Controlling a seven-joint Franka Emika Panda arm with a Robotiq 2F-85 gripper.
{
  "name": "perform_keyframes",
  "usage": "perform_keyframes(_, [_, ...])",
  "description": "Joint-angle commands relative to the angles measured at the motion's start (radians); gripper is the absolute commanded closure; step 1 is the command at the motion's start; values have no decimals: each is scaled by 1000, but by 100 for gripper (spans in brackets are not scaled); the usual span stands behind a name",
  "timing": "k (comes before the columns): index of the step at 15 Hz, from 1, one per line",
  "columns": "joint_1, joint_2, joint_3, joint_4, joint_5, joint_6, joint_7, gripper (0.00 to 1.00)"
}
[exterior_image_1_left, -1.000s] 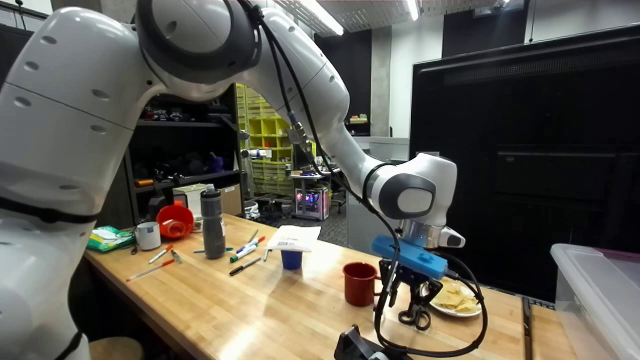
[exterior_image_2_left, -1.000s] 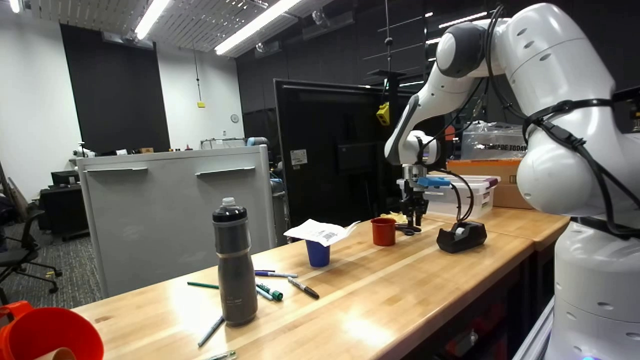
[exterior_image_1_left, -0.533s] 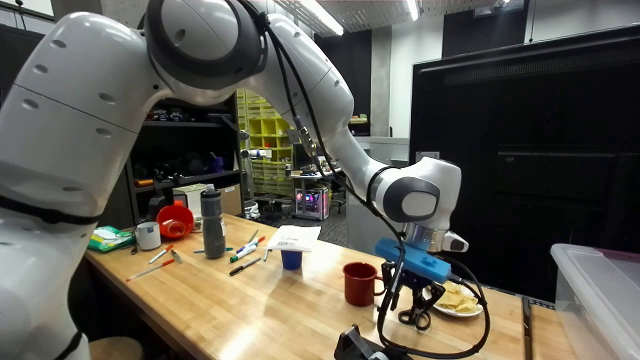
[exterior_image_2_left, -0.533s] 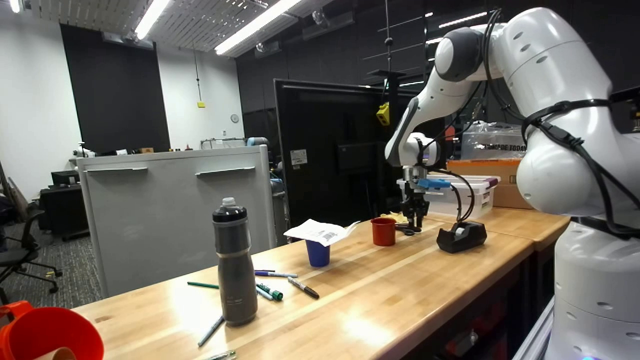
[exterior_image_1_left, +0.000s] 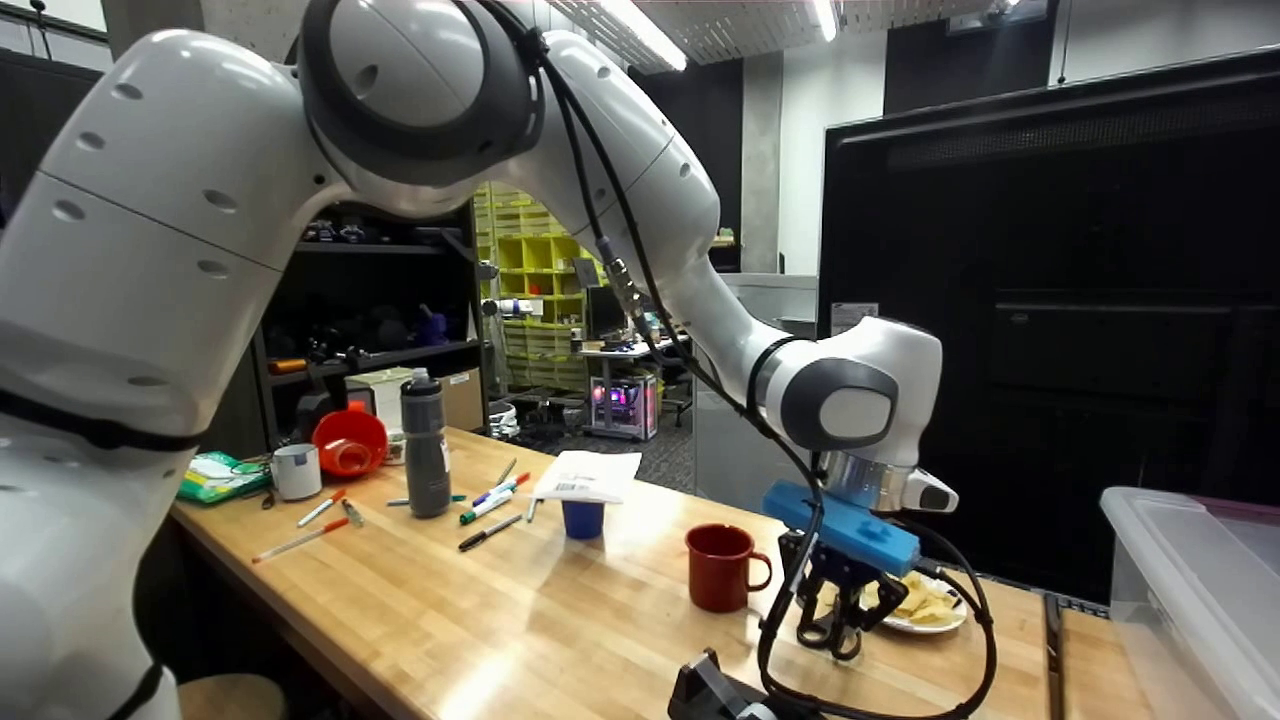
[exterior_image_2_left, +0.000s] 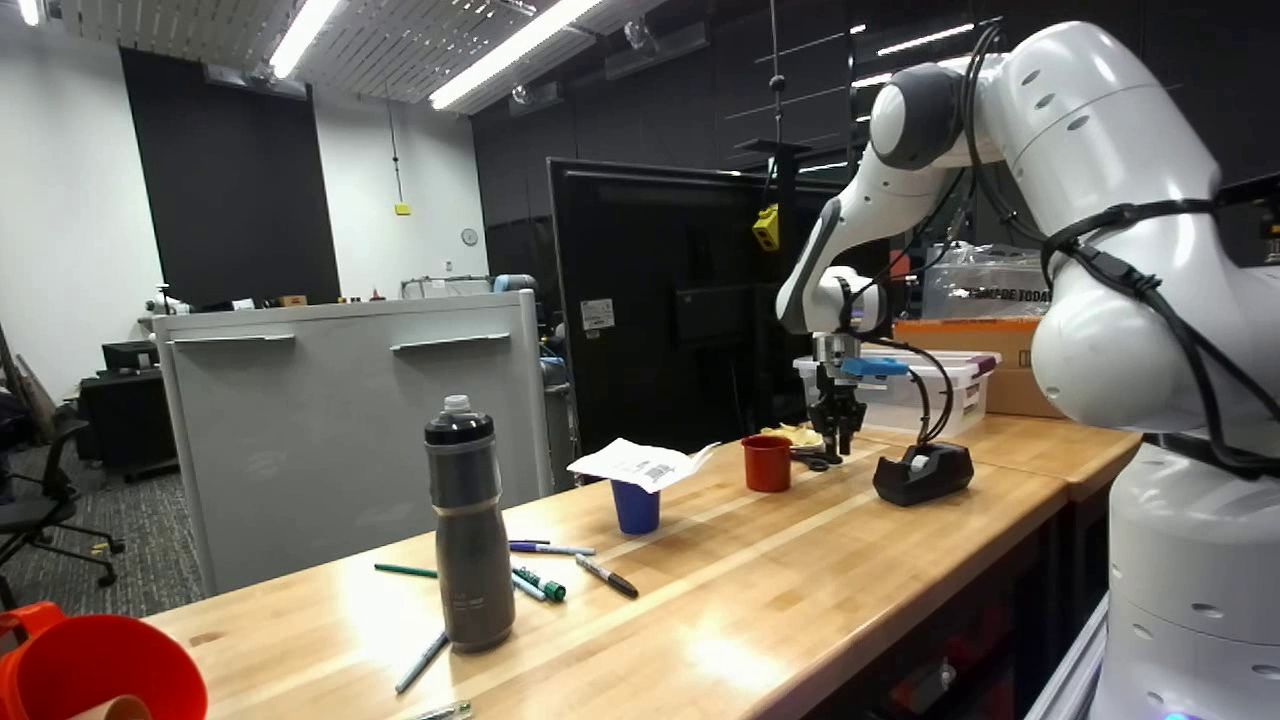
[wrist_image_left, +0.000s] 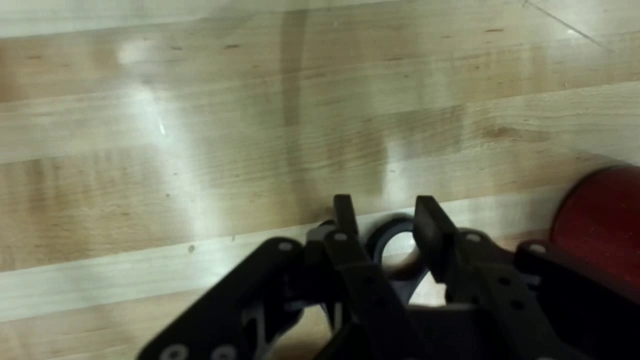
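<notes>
Wrist view: gripper sat over the scissors, jaws partly apart, one handle loop visible between the tips, no clamp on anything. Couldn't tell if a fingertip touched the loop. Scissors were on the wooden table, handle end under the fingers; blades hidden. My read on handling: light, stiff, not fragile, loops probably smooth enough to slip, and liable to swing at the pivot if pinched by a single loop. Best hold looked like the neck where both loops met, tips kept low since it was a thin part. Red mug stood just beside, crowding the finger on that side.

In an exterior view: both loops showed below the fingers, between the mug and a white plate of chips. Mug handle pointed at the gripper; plate was close behind. Looped black cable hung off the wrist, possible snag. Blue cup with a paper packet on top stood well apart.

In an exterior view: black tape dispenser sat near the scissors, toward the arm's base, likely to foul a wide sweep. Clear bin stood behind the gripper. Grey bottle and scattered pens were well out of the way.
</notes>
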Motion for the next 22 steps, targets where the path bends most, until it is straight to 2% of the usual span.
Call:
perform_keyframes(1, [-10,5,3,9,19,21,27,65])
perform_keyframes(2, [-11,4,4,7,21,30,31,68])
perform_keyframes(9, [-4,15,16,7,38,58,60,68])
perform_keyframes(14, [20,49,26,4,24,101,113,74])
perform_keyframes(16, [29,48,26,-3,16,119,126,72])
perform_keyframes(22, [30,37,31,-12,14,127,116,57])
